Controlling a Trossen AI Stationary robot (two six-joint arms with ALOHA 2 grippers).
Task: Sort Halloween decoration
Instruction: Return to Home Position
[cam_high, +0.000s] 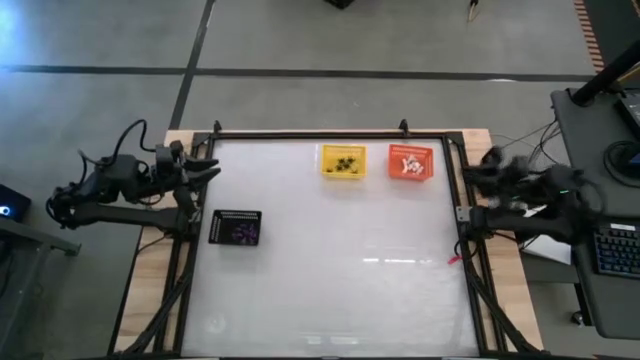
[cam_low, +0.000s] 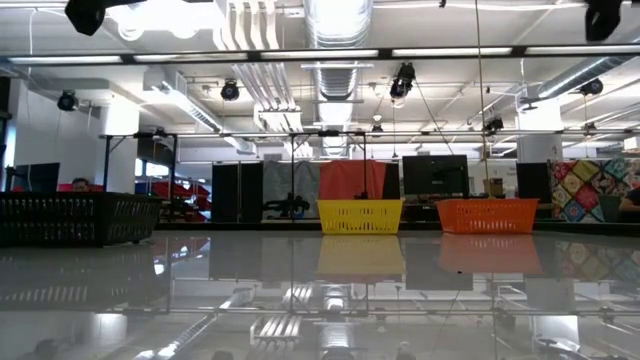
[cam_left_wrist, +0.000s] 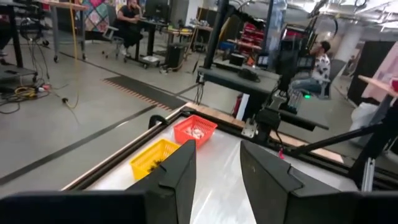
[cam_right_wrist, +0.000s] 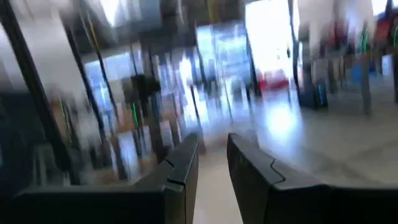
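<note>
The left gripper (cam_left_wrist: 217, 155), at the left edge of the white table (cam_high: 330, 290): parted, empty. Halloween decoration: purple trinkets (cam_high: 241, 231) in the black mesh basket (cam_high: 216, 228), black trinkets (cam_high: 346, 163) in the yellow mesh basket (cam_high: 325, 160), white trinkets (cam_high: 408, 165) in the orange mesh basket (cam_high: 430, 163). They are probably light and stiff, best pinched across the body. The right gripper (cam_right_wrist: 213, 140), at the right edge: parted, empty.

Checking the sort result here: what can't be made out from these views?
- Contents of the black basket: the high view shows only purple specks, too small to identify; in the low view the mesh wall hides them.
- The yellow basket holds dark specks and the orange basket holds whitish specks, all too small to count.
- Right wrist view: everything past the right gripper is motion-blurred.
- Low view: the left gripper and the right one are mostly out of frame.
</note>
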